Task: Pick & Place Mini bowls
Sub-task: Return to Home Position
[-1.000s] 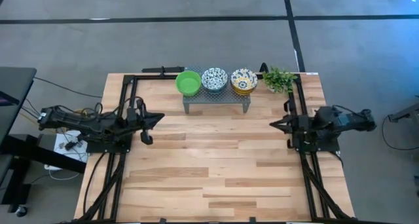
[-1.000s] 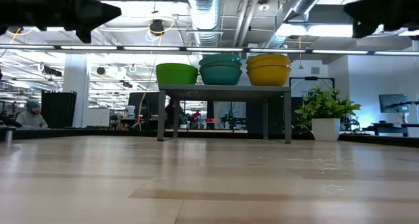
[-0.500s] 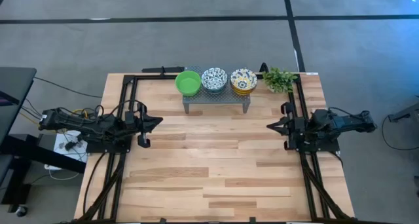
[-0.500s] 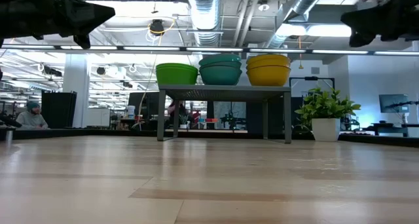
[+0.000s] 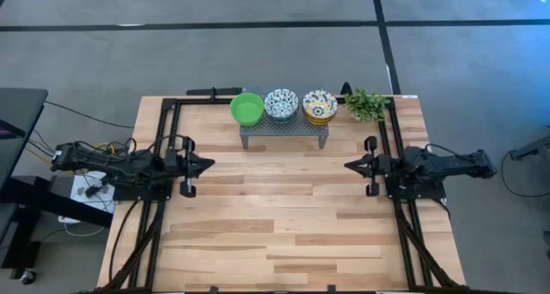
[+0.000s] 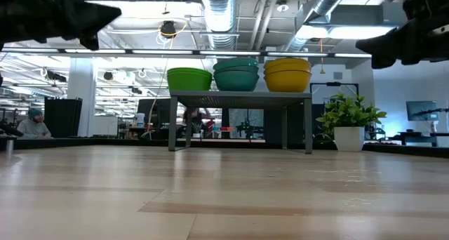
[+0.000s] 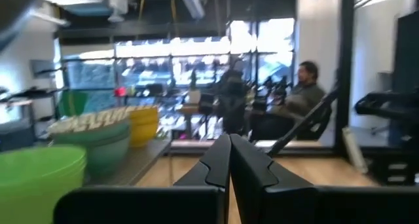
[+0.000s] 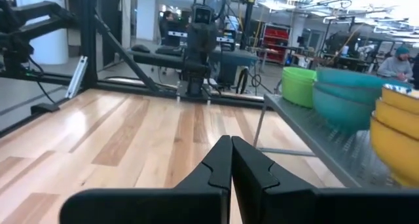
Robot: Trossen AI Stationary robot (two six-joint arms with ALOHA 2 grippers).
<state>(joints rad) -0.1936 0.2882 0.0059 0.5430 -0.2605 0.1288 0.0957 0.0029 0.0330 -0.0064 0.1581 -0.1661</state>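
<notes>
The left gripper (image 5: 206, 165) and right gripper (image 5: 348, 166) hang high over the table (image 5: 275, 234), tips facing each other, each with its jaws pressed fully together and holding nothing. Bare wood lies open between and below the tips. Farther off, at the far edge, the mini bowls (image 5: 281, 103) sit stacked on the grey rack (image 5: 284, 132), with the green stack (image 5: 247, 108) nearest the left jaws and the yellow-patterned stack (image 5: 320, 105) nearest the right jaws.
</notes>
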